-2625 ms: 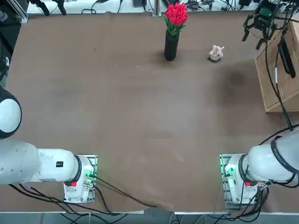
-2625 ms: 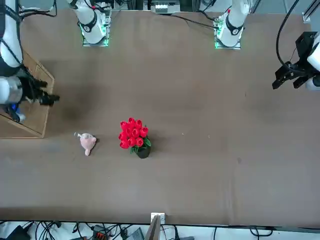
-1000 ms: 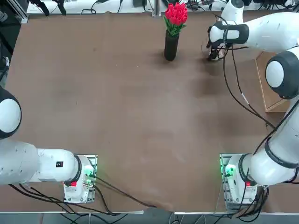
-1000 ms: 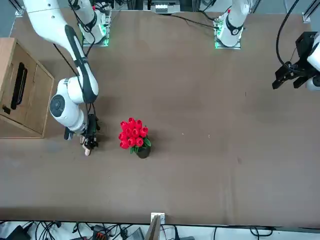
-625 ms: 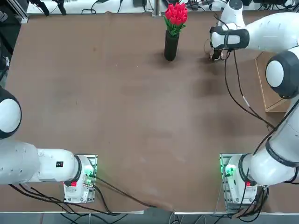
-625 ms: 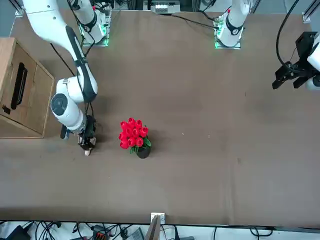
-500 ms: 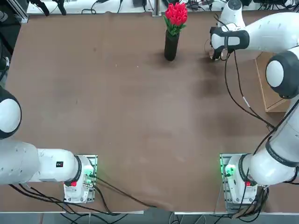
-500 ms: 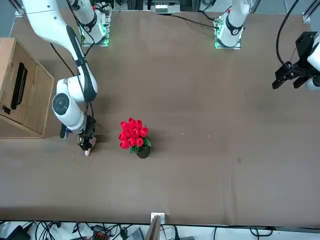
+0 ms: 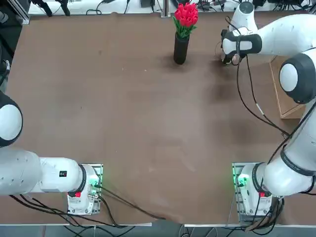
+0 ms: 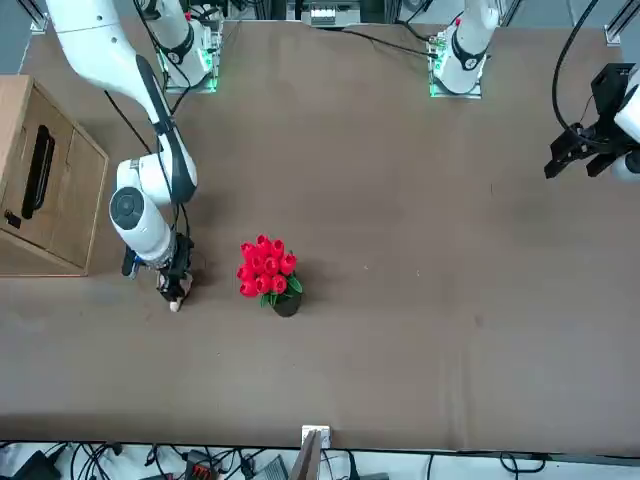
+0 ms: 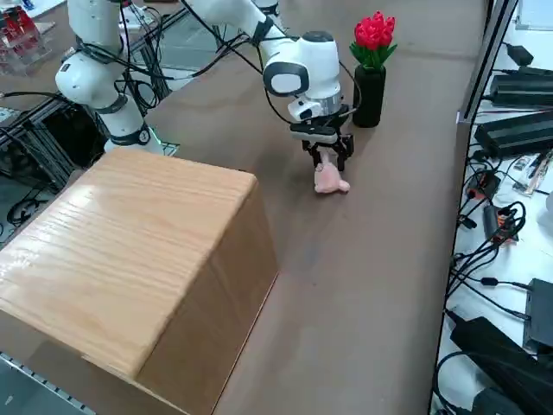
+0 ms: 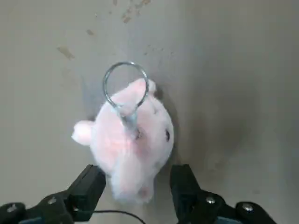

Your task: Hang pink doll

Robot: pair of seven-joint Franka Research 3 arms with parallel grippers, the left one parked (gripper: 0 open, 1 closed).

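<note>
place: robotics lab | signs: arm bases (image 9: 84, 190) bolted on table (image 9: 148, 123); cables (image 11: 492, 216)

Worktop (image 9: 123, 123) bare across middle. Black vase (image 9: 181, 48) near doll's (image 11: 329, 180) left; wooden box (image 11: 130, 268) at right edge.

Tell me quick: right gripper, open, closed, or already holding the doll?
Right gripper: open, down at the table with one finger on each side of the pink doll; not clamped on it yet.

Red tulips (image 9: 185, 15) in black vase (image 9: 180, 48); wooden box (image 11: 130, 259).
</note>
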